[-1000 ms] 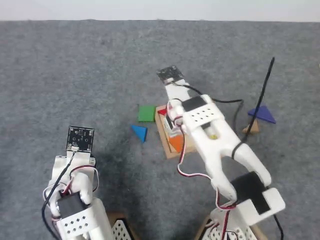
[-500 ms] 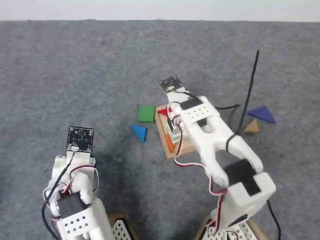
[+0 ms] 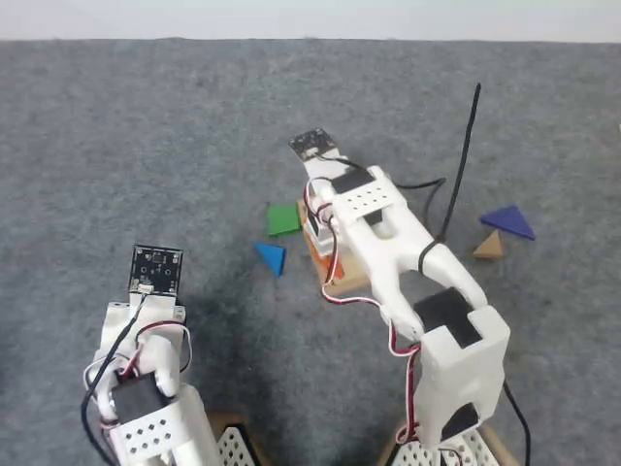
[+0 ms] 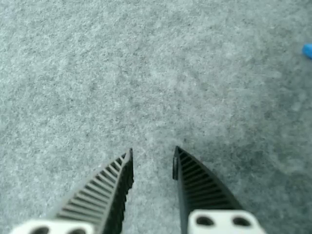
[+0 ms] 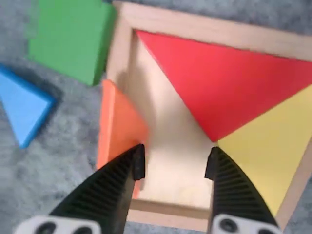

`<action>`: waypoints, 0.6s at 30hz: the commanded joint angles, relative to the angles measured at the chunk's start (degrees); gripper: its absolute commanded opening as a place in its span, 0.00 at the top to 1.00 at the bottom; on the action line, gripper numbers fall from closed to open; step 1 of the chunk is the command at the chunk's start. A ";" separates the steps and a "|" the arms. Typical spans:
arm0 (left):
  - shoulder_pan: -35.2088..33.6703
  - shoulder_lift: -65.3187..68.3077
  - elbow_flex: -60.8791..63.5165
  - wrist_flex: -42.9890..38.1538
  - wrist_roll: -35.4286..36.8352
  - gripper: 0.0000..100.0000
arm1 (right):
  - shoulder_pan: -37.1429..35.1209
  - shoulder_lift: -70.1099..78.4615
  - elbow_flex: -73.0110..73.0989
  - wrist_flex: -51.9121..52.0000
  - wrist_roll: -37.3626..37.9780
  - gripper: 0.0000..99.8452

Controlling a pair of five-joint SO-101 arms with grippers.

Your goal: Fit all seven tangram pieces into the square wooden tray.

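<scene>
**Both jaws open, tray part full**

The left jaws are spread apart and empty above the grey carpet (image 4: 146, 73). Farther out, the right jaws hang apart and empty over the square wooden tray (image 5: 195, 29). A red triangle (image 5: 224, 83) and a yellow piece (image 5: 263, 151) lie inside. An orange piece (image 5: 119, 122) leans on its wall. A blue triangle (image 5: 22, 109) and a green square (image 5: 68, 39) sit just outside.

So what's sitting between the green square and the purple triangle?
In the high view, the wooden tray, under the right arm, then bare carpet and a small tan triangle.
</scene>
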 commanded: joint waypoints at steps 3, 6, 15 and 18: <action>-0.09 -0.35 -0.40 -0.70 -0.35 0.87 | 0.48 -1.10 -7.74 4.09 0.79 0.79; -0.09 -0.35 -0.40 -0.70 -0.35 0.87 | -0.04 -1.10 -9.67 6.11 0.62 0.79; -0.09 -0.35 -0.40 -0.70 -0.35 0.87 | -1.54 -1.01 -1.14 4.97 0.44 0.79; -0.09 -0.35 -0.40 -0.70 -0.35 0.87 | -1.36 -0.48 0.70 3.21 0.70 0.79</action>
